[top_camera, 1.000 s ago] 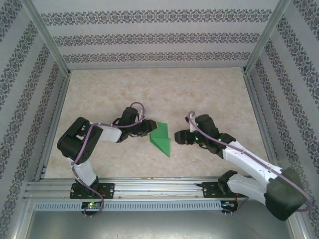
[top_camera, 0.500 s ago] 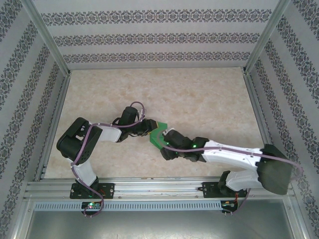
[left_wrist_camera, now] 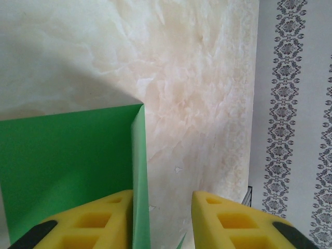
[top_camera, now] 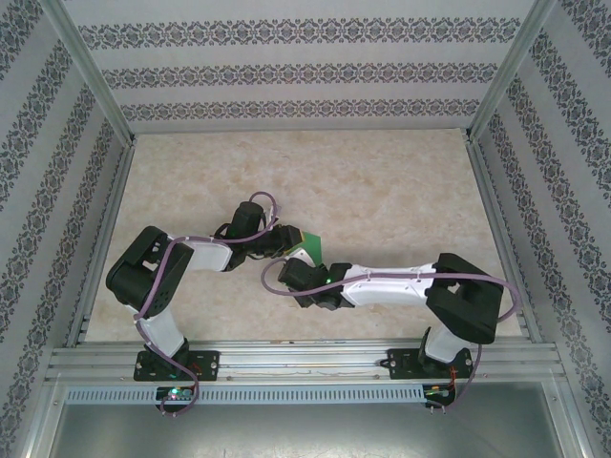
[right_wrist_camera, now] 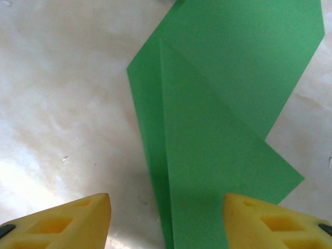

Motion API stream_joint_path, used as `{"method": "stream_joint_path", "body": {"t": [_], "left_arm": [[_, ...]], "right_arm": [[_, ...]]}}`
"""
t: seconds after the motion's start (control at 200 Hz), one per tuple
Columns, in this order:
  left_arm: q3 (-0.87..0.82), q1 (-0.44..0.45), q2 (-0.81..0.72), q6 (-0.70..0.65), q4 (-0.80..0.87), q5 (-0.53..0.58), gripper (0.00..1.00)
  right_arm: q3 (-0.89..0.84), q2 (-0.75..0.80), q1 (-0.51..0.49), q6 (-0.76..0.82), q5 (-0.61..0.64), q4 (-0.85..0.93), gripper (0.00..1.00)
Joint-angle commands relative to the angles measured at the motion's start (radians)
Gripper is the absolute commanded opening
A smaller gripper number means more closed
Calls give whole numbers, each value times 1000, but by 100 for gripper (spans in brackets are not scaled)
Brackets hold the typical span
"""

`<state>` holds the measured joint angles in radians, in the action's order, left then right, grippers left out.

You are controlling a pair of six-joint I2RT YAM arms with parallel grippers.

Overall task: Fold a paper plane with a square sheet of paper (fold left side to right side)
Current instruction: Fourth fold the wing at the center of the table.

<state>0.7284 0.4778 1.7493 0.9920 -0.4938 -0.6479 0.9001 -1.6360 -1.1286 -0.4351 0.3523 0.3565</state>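
The green square sheet of paper (top_camera: 310,250) lies partly folded in the middle of the table, mostly hidden under both arms in the top view. My left gripper (top_camera: 289,241) sits at its left edge. In the left wrist view, my left gripper (left_wrist_camera: 162,199) is open, and a raised fold of the paper (left_wrist_camera: 67,161) stands against the inner face of the left finger (left_wrist_camera: 98,220). My right gripper (top_camera: 298,274) reaches across from the right and hovers open (right_wrist_camera: 166,202) over the layered, diagonally creased paper (right_wrist_camera: 218,129), one finger on each side of it.
The marble tabletop (top_camera: 382,181) is boxed in by patterned walls (top_camera: 305,72) at the back and sides. A metal rail (top_camera: 305,358) runs along the near edge. The right arm's cable (top_camera: 496,286) loops above its elbow.
The right arm has swung left from beside the paper to over its near part, and its jaws have narrowed somewhat. The left arm and the paper have stayed put.
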Motion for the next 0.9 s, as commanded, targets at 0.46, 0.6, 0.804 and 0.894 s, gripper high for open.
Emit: {"method": "stream_joint_path", "body": {"t": [0.46,0.6,0.804,0.894], "left_arm": [[31,6,-28,-9,41,-2,33],[29,7,-31,-12,48,4,33],[26,7,-41,-22,66,14,33],[27,7,-46,-24,73,17,33]], "right_arm": [[31,-73,-7,23,117,23,46],[23,-66,-7,19,128,22,41],[20,-67,-7,14,140,27,30],[17,-68,-7,11,149,29,24]]}}
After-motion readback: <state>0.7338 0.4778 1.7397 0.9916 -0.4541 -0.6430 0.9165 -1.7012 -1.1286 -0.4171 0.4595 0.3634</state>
